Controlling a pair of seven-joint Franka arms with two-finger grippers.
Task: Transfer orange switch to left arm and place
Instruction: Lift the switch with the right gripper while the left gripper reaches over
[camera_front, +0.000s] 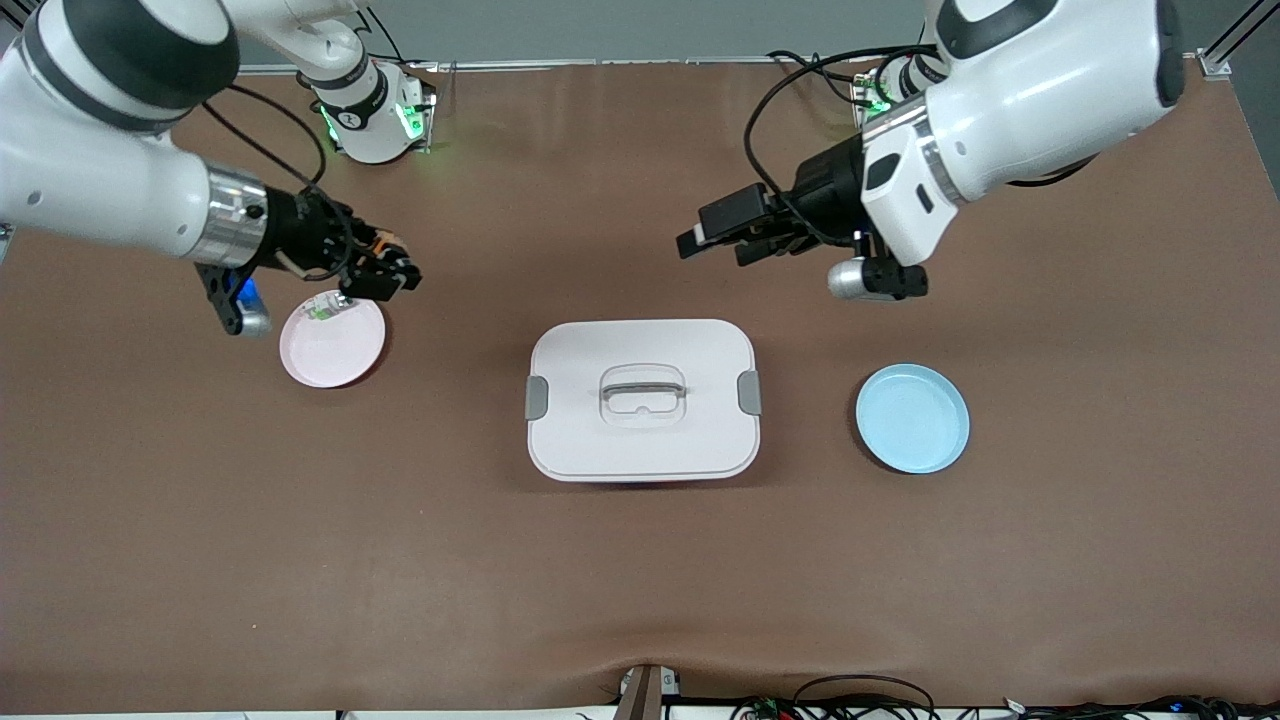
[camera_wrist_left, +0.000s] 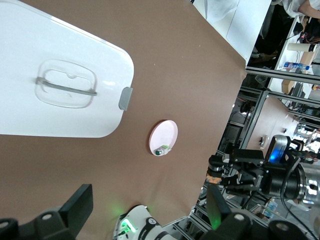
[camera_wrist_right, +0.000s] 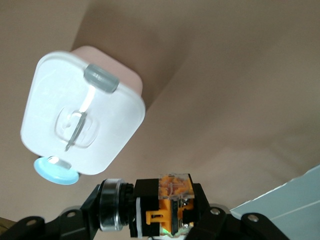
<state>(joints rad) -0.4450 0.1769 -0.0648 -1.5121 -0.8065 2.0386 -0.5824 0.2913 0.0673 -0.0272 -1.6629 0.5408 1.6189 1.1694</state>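
Orange switch (camera_wrist_right: 170, 205) sits clamped in the right tool (camera_front: 385, 277), raised over the pink plate's (camera_front: 335, 350) rim. Left tool (camera_front: 735, 240) hangs with fingers spread wide above the tabletop (camera_front: 640, 580), between its base and the box (camera_front: 642, 400).

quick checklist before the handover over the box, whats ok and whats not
1. Orange switch clamped in the right gripper: ok.
2. Left gripper jaws open to receive: ok.
3. Right gripper lifted off the pink plate: ok; the green-and-clear component lies on it.
4. Box lid shut, sitting between both plates: ok.
5. Blue plate free for the drop: ok.
6. Grippers close enough to pass: not ok, wide gap between them.
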